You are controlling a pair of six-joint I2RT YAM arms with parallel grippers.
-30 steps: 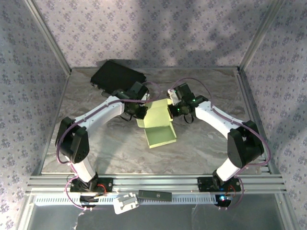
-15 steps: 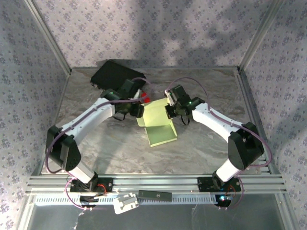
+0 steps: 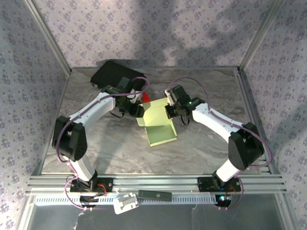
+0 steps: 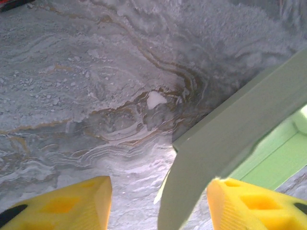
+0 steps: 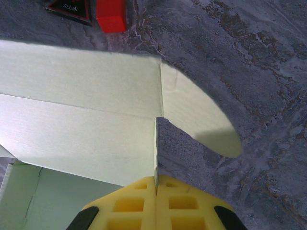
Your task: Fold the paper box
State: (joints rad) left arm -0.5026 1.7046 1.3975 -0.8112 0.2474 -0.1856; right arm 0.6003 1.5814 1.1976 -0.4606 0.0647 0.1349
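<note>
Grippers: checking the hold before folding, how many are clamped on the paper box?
1. The right gripper is shut on an edge of the paper box; the left gripper is open around a flap.

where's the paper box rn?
Top view: the paper box sits at the middle of the table, just nearer than the black case. The right gripper pinches a panel edge at its far right.

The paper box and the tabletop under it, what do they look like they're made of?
The paper box: thin pale-green cardboard, matte, judging by its sharp crease lines and clean-cut rounded flap. The tabletop: grey marbled surface with brownish veins, dull finish; likely printed laminate or a mat, though stone cannot be ruled out.
</note>
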